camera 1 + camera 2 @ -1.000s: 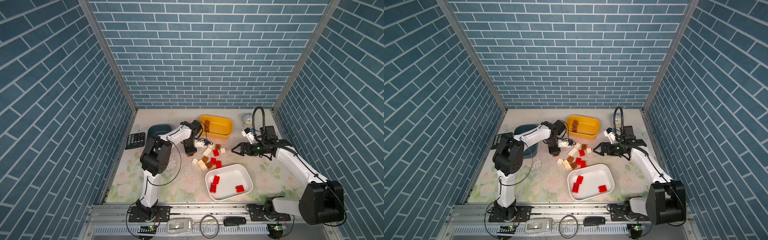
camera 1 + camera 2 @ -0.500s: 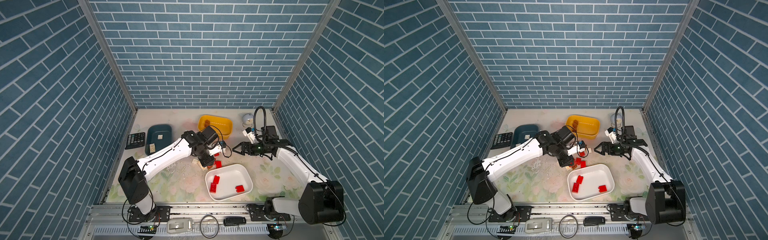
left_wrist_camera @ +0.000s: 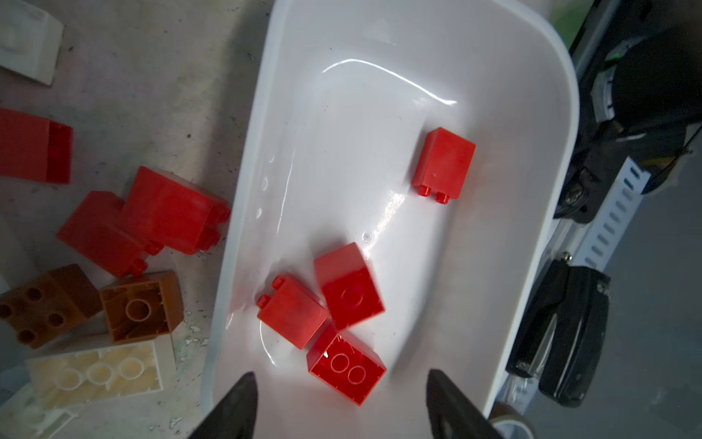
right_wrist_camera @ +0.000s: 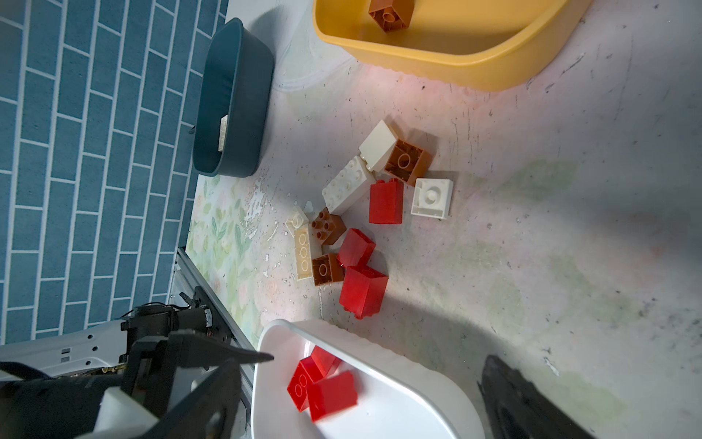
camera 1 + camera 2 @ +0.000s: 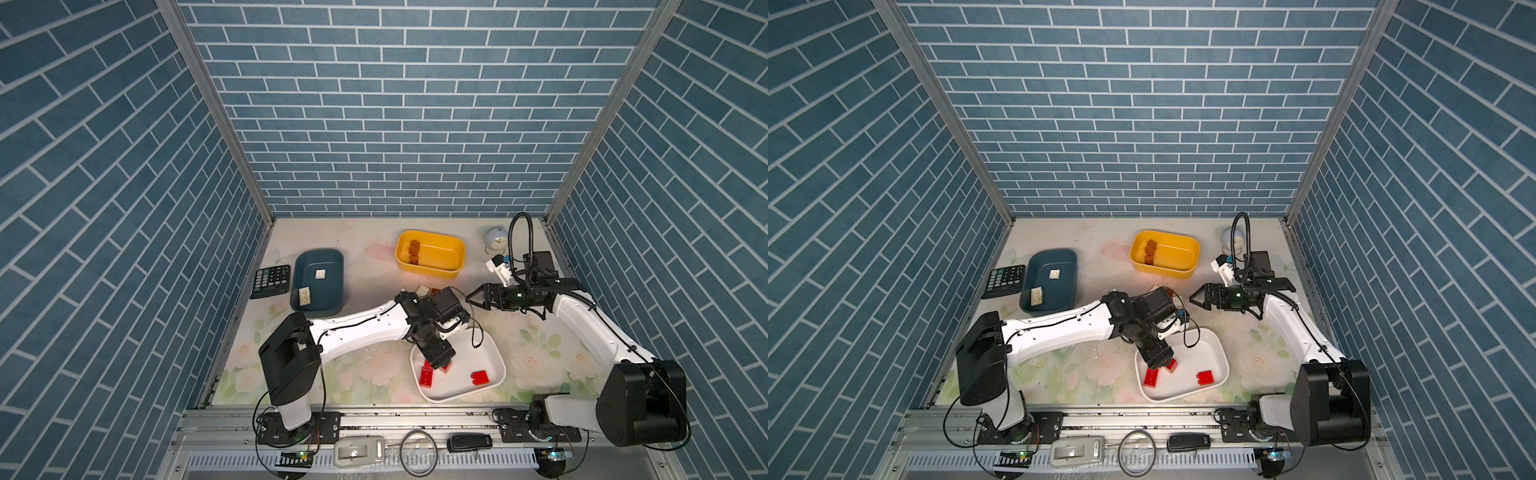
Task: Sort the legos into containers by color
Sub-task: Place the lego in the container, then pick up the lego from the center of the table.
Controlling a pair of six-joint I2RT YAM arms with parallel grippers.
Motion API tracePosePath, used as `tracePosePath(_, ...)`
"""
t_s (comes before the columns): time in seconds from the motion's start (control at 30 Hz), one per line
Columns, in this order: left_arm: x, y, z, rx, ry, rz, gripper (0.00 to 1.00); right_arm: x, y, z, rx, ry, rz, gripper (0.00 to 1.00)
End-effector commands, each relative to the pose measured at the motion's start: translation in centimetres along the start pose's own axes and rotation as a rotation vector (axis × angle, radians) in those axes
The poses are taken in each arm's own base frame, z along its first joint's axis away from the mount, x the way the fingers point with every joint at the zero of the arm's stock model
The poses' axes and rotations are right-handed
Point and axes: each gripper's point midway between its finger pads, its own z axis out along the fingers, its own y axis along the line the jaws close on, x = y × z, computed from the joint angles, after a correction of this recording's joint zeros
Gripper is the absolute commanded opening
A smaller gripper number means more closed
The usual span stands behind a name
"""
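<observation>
My left gripper (image 5: 438, 357) (image 3: 342, 395) hangs open over the near-left end of the white tub (image 5: 498, 357) (image 3: 562, 114). Several red legos (image 3: 347, 368) lie loose in that tub, none between the fingers. The yellow tub (image 5: 457, 270) holds brown legos (image 5: 413, 251). Two white legos (image 5: 304, 296) sit in the teal tub (image 5: 338, 282). A mixed pile of red (image 4: 385, 201), brown (image 4: 328, 226) and white legos (image 4: 347, 190) lies on the table between the tubs, mostly hidden under the left arm in both top views. My right gripper (image 5: 473, 297) (image 4: 361, 399) is open and empty, right of the pile.
A black calculator (image 5: 272, 281) lies left of the teal tub. A small round clock (image 5: 495, 239) stands at the back right. The left forearm (image 5: 357, 328) stretches across the table's middle. Small devices and a cable ring (image 5: 417, 457) lie on the front rail.
My left arm swung from the pile toward the front and now sits over the white tub. Its jaws went from shut to open, and one more red lego lies in the tub. The right arm stayed still.
</observation>
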Motion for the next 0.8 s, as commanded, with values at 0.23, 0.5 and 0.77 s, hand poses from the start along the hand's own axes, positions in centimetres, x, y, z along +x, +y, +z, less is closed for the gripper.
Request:
tracePosePath(0.23,1.9,8.7,-6.4,-0.135,-0.015,-0.084,0.80,-0.4,0.8,-0.6,-0.021,-0.015,-0.033,0.99)
tracePosePath(0.5,5.0,16.5,-7.5,-0.273,0.005,-0.260,0.73,-0.5,0.8,-0.6,-0.021,-0.014,-0.031,0.99)
tracePosePath(0.77,7.7,18.6,-4.2,-0.276,0.122,-0.254,0.73,-0.5,0.7,-0.4,-0.026,-0.010,-0.025,0.99)
